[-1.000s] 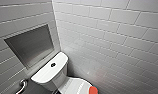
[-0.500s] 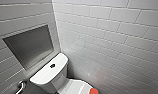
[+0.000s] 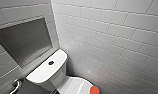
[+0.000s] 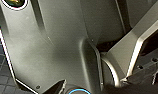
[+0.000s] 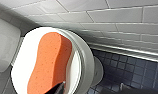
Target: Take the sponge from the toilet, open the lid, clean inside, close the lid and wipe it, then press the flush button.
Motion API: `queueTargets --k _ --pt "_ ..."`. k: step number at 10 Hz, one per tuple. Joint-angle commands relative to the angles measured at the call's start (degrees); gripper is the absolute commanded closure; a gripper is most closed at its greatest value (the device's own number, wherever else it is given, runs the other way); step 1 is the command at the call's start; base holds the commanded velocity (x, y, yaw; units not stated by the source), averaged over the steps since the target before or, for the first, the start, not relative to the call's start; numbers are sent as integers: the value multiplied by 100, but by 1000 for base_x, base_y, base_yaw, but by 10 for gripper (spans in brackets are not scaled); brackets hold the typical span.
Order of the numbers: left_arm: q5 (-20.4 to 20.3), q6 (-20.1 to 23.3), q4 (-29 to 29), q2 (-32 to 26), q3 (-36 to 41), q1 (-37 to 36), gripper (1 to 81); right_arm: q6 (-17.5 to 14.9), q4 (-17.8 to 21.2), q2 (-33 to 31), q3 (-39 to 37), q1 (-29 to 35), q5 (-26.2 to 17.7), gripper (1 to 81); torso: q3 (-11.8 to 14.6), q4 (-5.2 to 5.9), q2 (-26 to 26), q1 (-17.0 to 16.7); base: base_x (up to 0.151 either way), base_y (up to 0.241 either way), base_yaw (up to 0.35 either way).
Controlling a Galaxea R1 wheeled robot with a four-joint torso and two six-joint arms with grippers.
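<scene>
The sponge lies flat on the closed lid of the toilet, toward the lid's front end, well apart from the cistern. The flush button sits in the middle of the cistern top. In your right wrist view the sponge runs crosswise on the lid. A dark tip of the right tool shows just beside the sponge's edge on the bowl-rim side. You cannot tell whether it touches the sponge, nor whether that tool is wide or narrow. The left tool shows as a dark tip against the robot's own grey body, and you cannot tell its state either. Dark blue floor tiles lie beside the toilet's base, and a grey recessed niche sits in the wall above the cistern
</scene>
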Motion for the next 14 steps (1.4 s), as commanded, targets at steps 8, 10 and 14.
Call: queueTargets --k 8,10,14 --pt "431 -7 -44 11 35 141 10 103 46 838 -695 923 -614 10 -13 0 -949 594 0 0 0" --pt "422 -7 -44 11 35 141 10 103 46 829 -731 923 -622 10 -153 0 -752 452 0 0 0" --pt "431 -7 -44 29 44 141 10 103 55 715 -485 1019 -614 10 -308 0 -1179 690 0 0 0"
